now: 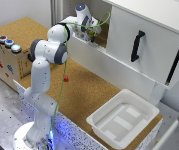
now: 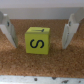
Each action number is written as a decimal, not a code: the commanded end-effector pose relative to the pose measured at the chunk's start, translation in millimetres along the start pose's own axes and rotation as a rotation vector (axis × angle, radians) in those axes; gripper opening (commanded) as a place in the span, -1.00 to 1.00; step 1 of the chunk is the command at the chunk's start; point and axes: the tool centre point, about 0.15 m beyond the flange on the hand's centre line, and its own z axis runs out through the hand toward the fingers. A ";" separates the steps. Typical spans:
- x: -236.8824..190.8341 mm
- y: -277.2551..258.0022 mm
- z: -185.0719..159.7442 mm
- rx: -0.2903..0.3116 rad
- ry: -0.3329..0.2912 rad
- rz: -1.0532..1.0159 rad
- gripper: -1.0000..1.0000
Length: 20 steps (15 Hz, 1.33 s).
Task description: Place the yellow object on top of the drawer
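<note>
In the exterior view the arm reaches to the upper middle of the frame, its end effector (image 1: 89,31) low over the cork surface (image 1: 84,87) behind the white wall of the cabinet; from here the yellow cube cannot be made out, and neither can the fingers' spacing. The cabinet door, with its black handle (image 1: 135,46), fills the upper right, a white tray (image 1: 123,119) sits at lower right, and a small red object (image 1: 66,78) lies near the middle.

The wrist view settles it — the yellow cube (image 2: 38,41) sits on the cork at the centre of the frame, between the two fingers (image 2: 7,30), which stand spread wide and clear of it on both sides. It looks like the grasp is about to be made. To do it well, I would lower until the pads flank the cube's side faces, keep it centred, then close squarely so it doesn't twist.

The cube is bright yellow-green with crisp edges and a black "S" on the face toward the camera.
</note>
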 end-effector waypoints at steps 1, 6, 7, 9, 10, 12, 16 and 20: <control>16.7 -2.2 14.2 -0.068 -0.040 -0.016 -1.00; 14.9 -9.6 -0.2 -0.061 0.003 -0.050 -1.00; 11.2 -11.6 -5.9 -0.061 0.012 -0.052 -1.00; -0.1 -14.6 -20.6 -0.047 0.031 -0.046 -1.00; -6.8 -16.6 -29.0 -0.042 0.039 -0.049 -1.00; -21.1 -21.1 -49.2 -0.019 0.063 -0.059 -1.00; -48.7 -41.6 -89.6 0.059 0.100 -0.132 -1.00; -79.3 -69.0 -116.3 0.153 0.090 -0.227 -1.00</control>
